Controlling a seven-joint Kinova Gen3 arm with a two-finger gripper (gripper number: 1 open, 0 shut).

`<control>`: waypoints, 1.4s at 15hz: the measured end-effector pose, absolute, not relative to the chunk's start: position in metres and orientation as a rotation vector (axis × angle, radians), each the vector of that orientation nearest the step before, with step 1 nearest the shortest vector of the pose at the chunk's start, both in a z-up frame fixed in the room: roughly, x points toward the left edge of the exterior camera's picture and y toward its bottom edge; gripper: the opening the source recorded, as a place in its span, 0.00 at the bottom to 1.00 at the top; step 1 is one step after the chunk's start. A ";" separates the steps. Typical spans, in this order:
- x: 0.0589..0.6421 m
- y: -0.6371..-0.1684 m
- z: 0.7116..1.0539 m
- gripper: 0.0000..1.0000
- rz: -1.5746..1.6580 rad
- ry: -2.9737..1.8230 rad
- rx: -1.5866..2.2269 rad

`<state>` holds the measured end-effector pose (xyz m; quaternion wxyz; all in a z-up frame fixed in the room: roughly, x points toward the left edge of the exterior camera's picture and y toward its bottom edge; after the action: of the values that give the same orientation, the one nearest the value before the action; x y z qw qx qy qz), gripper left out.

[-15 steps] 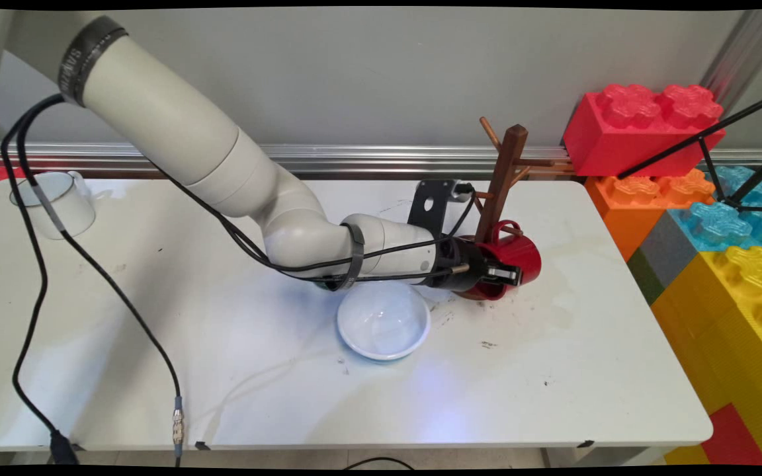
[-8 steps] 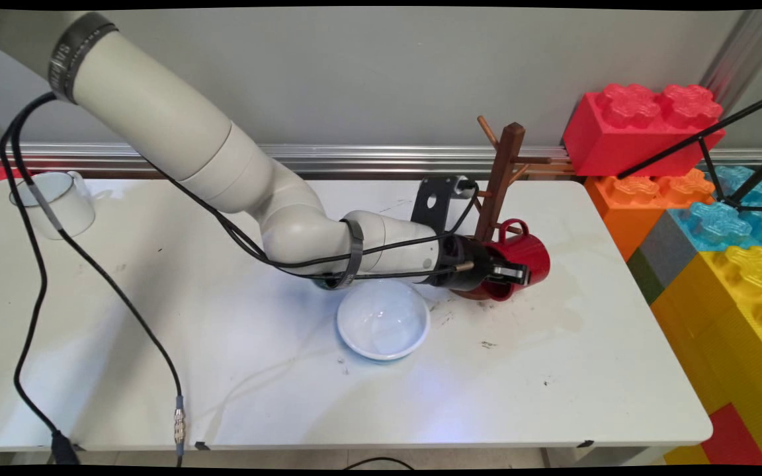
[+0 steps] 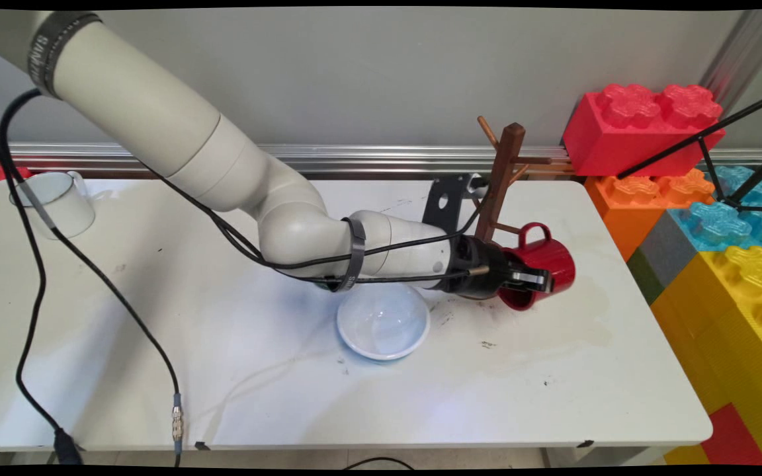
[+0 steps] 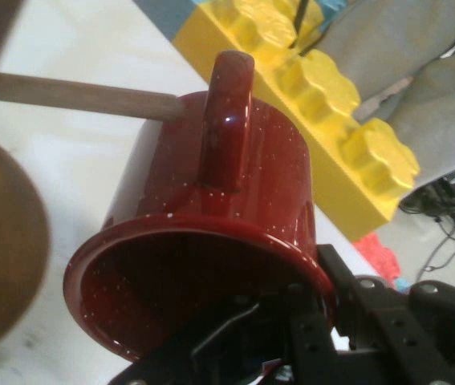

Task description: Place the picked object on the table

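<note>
My gripper point(image 3: 532, 281) is shut on the rim of a red speckled mug point(image 3: 546, 263), one finger inside and one outside. The mug lies on its side in the air, handle up, just right of a brown wooden mug tree point(image 3: 501, 185). In the hand view the mug point(image 4: 211, 208) fills the middle, held at its right rim by my gripper point(image 4: 315, 321). One wooden peg point(image 4: 75, 95) of the tree points at the mug's handle point(image 4: 225, 120), its tip right beside it. I cannot tell whether they touch. The tree's round base point(image 4: 2, 257) is at the left.
A white bowl point(image 3: 383, 322) sits on the table point(image 3: 222, 396) under my wrist. A white mug point(image 3: 57, 201) stands at the far left corner. Big toy bricks point(image 3: 645, 129) are stacked past the right edge, crossed by black tripod legs point(image 3: 718, 139). Black cables point(image 3: 30, 277) hang at the left.
My gripper has carried the red mug to the right, away from the mug tree's post and out along the peg. The bowl and white mug have not moved.
</note>
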<state>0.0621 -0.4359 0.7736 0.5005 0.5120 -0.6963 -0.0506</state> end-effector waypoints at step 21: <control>0.086 -0.400 0.871 0.00 -0.187 -1.834 1.129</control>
<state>0.0862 -0.4000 0.8707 0.4704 0.4609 -0.7486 -0.0764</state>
